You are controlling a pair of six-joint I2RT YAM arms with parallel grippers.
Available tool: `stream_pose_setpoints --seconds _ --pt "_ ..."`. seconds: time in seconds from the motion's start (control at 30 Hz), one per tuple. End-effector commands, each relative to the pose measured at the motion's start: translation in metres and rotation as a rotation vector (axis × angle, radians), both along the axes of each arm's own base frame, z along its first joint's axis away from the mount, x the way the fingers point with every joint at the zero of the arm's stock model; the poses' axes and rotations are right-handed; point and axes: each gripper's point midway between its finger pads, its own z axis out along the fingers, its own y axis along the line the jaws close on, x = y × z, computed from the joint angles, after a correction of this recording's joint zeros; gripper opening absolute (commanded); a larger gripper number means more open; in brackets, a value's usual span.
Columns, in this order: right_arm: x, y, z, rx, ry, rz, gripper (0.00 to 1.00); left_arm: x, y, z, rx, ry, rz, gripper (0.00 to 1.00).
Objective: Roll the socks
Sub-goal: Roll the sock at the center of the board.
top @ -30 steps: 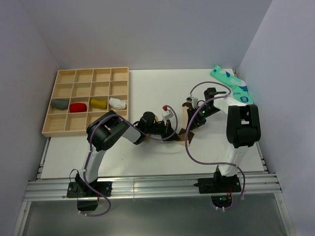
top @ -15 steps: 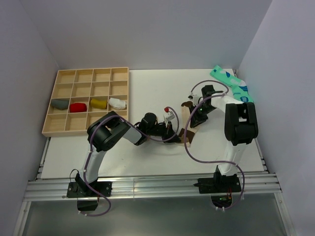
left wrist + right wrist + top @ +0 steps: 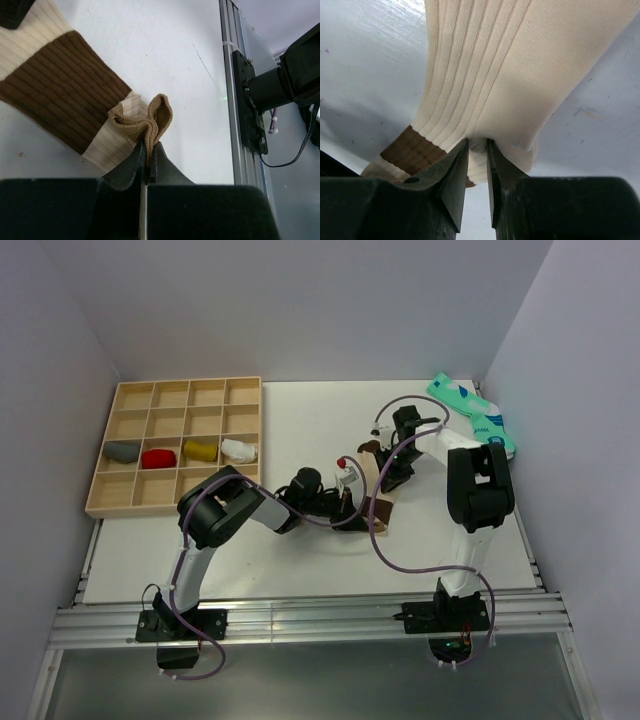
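Nearest, just below the middle of the overhead view, the left gripper (image 3: 148, 159) is clamped tight on the tan tip of the striped sock (image 3: 60, 90). Only a small bunched fold sits between its jaws. The sock lies flat on the white table (image 3: 300, 560), cream with dark brown bands, running from that tip up toward the centre of the frame. About midway along it the right gripper (image 3: 477, 165) has closed on a thin ridge of cream fabric, pinched up from the top of the sock.

Both holds look shallow. If either arm pulls before the other follows, I judge the tan tip could slide free, or the right pinch could lift one layer only and leave the roll loose and lopsided. The purple cable (image 3: 385, 540) loops close by and might drag across the fabric.

Further back, the wooden tray (image 3: 190, 381) at upper left holds four rolled socks (image 3: 200, 450). Teal socks (image 3: 470, 412) wait at upper right.
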Motion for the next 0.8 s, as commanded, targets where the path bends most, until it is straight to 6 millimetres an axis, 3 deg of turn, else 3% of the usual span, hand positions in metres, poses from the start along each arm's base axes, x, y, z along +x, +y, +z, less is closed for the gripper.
stream_pose_setpoints --seconds 0.0,0.4,0.53,0.77 --pt "0.022 -0.006 -0.005 -0.046 -0.061 -0.001 0.29 -0.011 -0.005 0.015 -0.015 0.005 -0.054 0.00" --pt "0.029 -0.004 -0.003 -0.043 -0.080 0.011 0.28 -0.029 -0.016 0.017 0.054 -0.091 -0.039 0.00" --pt "0.022 -0.002 0.003 -0.021 -0.099 0.039 0.37 -0.024 -0.018 0.011 0.076 -0.092 -0.020 0.00" --pt "0.004 0.013 0.041 0.090 -0.147 0.101 0.41 -0.020 -0.015 0.012 0.067 -0.118 0.016 0.00"
